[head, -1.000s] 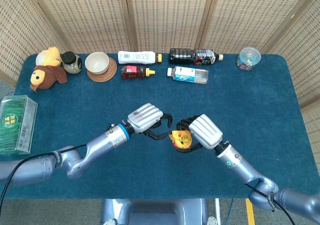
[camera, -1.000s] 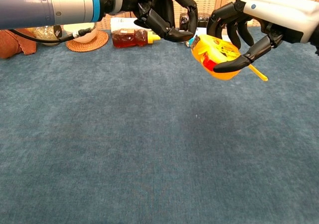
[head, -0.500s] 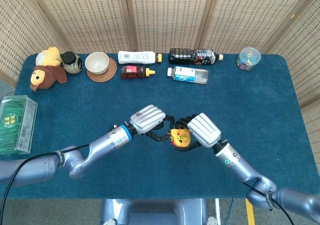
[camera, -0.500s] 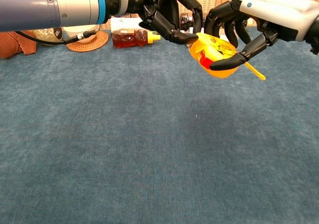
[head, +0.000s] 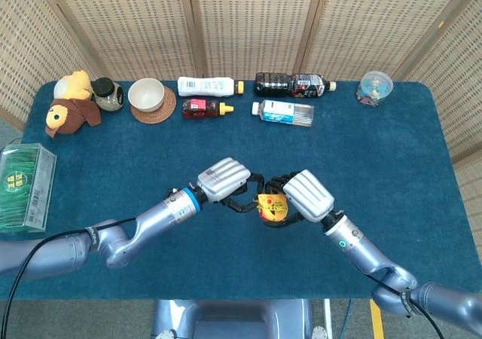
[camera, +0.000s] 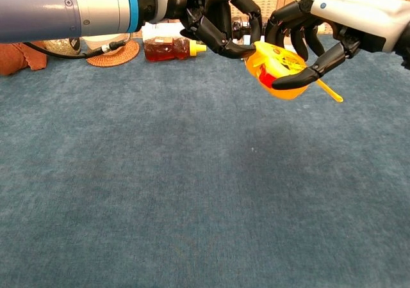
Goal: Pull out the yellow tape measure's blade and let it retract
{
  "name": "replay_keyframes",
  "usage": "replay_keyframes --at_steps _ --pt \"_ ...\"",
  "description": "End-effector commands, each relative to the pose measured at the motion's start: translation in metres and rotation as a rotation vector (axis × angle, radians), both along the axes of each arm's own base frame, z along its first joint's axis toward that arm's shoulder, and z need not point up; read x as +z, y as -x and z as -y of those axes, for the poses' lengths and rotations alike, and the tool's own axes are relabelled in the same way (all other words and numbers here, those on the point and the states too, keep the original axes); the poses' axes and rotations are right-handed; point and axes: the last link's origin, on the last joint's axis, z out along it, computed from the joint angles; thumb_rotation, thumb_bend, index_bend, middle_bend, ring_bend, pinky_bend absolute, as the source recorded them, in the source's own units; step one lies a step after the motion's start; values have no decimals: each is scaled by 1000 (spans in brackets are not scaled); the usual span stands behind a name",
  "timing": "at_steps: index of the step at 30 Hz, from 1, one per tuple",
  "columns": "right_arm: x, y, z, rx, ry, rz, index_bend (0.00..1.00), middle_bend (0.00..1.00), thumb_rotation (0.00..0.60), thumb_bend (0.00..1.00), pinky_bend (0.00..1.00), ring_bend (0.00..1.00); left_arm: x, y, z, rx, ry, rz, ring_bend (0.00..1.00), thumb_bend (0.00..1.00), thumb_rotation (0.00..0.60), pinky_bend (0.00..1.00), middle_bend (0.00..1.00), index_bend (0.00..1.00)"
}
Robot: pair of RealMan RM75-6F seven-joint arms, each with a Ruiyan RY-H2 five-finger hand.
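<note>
Holding the tape [camera: 277, 69] clear of the table [head: 392, 158] in my right hand [camera: 323, 25], I have the fingers [camera: 301, 78] curled around its yellow case, thumb underneath and the rest over the top. In the head view the tape [head: 272, 207] sits roughly at the table's middle, well in front of the row of bottles [head: 285, 111] along the back edge.

My left hand [camera: 214, 19] is right beside the tape, on its left side, fingertips [camera: 240, 50] bent in toward the case and touching it or very nearly so. Whether they have pinched anything I cannot tell; the blade's end is not clear to me from either camera. A thin yellow strap or tab [camera: 330, 91] sticks out from the far, right side of the case, away from my left hand.

The move ahead, as I judge it, turns on this: the case lies just right of my left fingertips, so the pull should run leftward, away from the tape, along the line between the two hands. No blade is drawn yet.
</note>
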Motion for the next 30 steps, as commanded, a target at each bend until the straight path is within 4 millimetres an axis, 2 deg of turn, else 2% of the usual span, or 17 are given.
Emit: replay_keyframes --at_steps 1,19,30 --pt "1 1 0 -5 1 6 580 611 381 173 660 625 0 0 0 1 -2 -1 1000 349 451 901 1000 473" --pt "3 6 3 -26 6 9 579 611 384 173 662 625 0 2 -1 14 0 0 1000 357 447 901 1000 624" --pt "3 8 3 -32 6 15 579 611 383 173 665 625 1 4 -3 25 -6 1 1000 367 448 901 1000 665"
